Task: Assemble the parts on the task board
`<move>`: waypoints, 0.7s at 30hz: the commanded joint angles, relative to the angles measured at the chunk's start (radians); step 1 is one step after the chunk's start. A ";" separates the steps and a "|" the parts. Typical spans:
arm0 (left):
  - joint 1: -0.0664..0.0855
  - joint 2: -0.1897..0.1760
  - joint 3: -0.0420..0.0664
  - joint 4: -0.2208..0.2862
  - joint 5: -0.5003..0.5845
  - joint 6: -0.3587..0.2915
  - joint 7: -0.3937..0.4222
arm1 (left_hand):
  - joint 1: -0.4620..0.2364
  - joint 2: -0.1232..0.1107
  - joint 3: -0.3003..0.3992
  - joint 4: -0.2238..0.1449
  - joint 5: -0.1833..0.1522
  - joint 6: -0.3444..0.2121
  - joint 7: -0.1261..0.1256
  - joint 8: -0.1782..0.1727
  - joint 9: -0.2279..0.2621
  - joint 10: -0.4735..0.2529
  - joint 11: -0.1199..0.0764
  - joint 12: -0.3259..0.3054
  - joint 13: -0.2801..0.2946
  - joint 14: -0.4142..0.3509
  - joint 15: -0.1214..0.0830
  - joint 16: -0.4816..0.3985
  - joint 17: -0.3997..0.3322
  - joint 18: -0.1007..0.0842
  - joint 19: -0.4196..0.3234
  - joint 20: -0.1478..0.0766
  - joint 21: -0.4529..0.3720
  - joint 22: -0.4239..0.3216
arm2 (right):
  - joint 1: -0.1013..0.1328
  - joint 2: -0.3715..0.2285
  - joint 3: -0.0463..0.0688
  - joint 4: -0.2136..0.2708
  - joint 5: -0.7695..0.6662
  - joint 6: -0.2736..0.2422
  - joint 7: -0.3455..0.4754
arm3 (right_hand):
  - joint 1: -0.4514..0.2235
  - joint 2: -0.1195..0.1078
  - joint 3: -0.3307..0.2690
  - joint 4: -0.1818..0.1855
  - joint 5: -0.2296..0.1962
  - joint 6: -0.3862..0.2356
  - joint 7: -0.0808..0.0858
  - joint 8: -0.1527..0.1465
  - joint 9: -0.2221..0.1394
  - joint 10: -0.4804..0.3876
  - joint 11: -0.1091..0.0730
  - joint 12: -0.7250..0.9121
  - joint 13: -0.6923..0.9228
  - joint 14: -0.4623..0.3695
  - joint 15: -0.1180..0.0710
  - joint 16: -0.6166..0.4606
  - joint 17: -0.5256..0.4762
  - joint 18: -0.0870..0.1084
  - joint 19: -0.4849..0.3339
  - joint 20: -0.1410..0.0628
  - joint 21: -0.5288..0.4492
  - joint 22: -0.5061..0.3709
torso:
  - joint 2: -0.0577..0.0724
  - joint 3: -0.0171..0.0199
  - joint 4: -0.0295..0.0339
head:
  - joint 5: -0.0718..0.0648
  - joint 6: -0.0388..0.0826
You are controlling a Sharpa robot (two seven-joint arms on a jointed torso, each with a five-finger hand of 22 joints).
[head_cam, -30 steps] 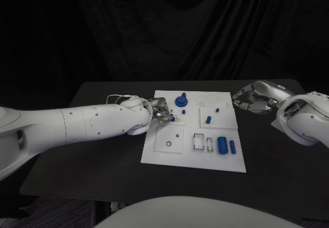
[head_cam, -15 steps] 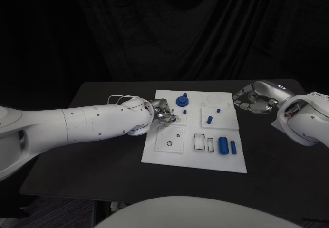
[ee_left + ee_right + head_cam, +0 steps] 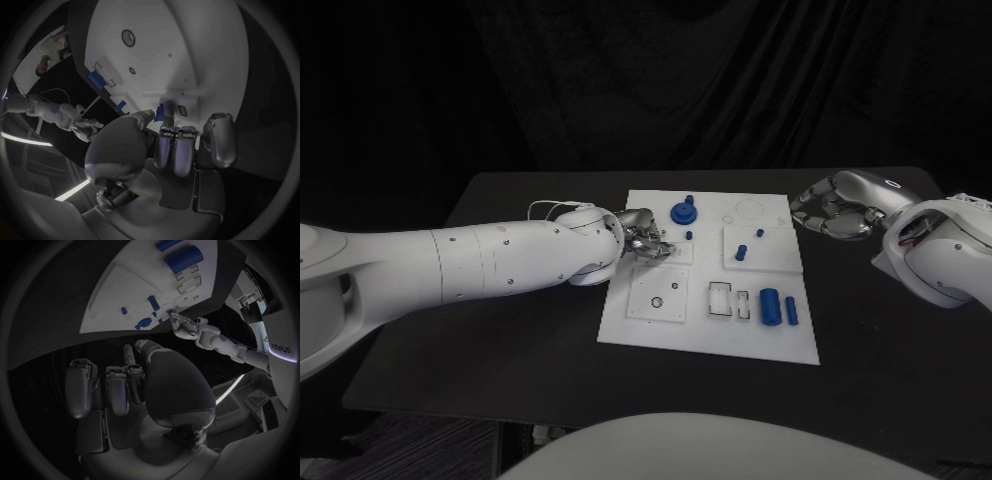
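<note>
Board (image 3: 708, 330) mid-counter (image 3: 516, 330) | left robot hand (image 3: 642, 241) over board's left edge, pinching one small blue part (image 3: 160, 114) | right robot hand (image 3: 828, 210) off board's right far corner, fingers curled in; holding: cannot tell | loose blue parts: seven visible.

1. Looks like a robotics lab or test cell, not a home or shop.
2. Black table (image 3: 516, 330) set against black drapery (image 3: 661, 90) hung across the far side, closing off the background.
3. White task board (image 3: 711, 335) laid flat mid-table, cut with sockets and slots, carrying small blue parts (image 3: 767, 304) — a bench test fixture.
4. Strip lights (image 3: 72, 190) glimpsed at the wrist view's rim.
</note>
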 commanded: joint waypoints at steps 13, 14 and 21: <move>-0.003 0.009 0.000 -0.009 -0.001 0.006 0.025 | -0.082 0.030 -0.104 0.018 -0.100 0.017 0.002 -0.006 -0.011 0.090 0.008 -0.004 0.253 0.104 0.010 0.003 0.263 0.019 -0.003 0.002 -0.007 0.177 | -0.003 -0.003 0.001 0.003 -0.002 0.004 -0.017 | 0.010 -0.002 0.000 -0.006 0.004 0.009 0.001 -0.004 -0.002 -0.006 0.000 -0.003 0.092 0.107 0.004 0.003 0.263 0.015 0.020 0.003 -0.006 0.212 | 0.000 0.0001 0.0006 | 0.000 0.000; -0.003 0.009 0.000 -0.009 -0.001 0.003 0.029 | -0.083 0.029 -0.107 0.018 -0.102 0.017 0.002 -0.006 -0.010 0.090 0.008 -0.004 0.253 0.104 0.010 0.003 0.263 0.019 -0.003 0.002 -0.006 0.177 | -0.003 -0.003 0.001 0.003 -0.002 0.004 -0.018 | 0.010 -0.002 0.000 -0.006 0.004 0.009 0.001 -0.004 -0.002 -0.006 0.000 -0.003 0.092 0.107 0.004 0.003 0.263 0.015 0.020 0.003 -0.006 0.212 | 0.000 0.0002 0.0003 | 0.000 0.000; -0.003 0.014 0.000 -0.014 -0.001 -0.017 0.038 | -0.086 0.030 -0.123 0.017 -0.105 0.026 -0.001 0.002 -0.005 0.092 0.006 -0.002 0.254 0.104 0.010 0.003 0.263 0.018 0.000 0.002 -0.002 0.179 | -0.003 -0.003 0.001 0.003 -0.002 0.003 -0.018 | 0.010 -0.001 0.001 -0.007 0.004 0.010 0.001 -0.005 -0.002 -0.006 0.000 -0.003 0.092 0.107 0.004 0.003 0.263 0.015 0.020 0.003 -0.006 0.212 | -0.001 0.0006 -0.0006 | -0.001 0.000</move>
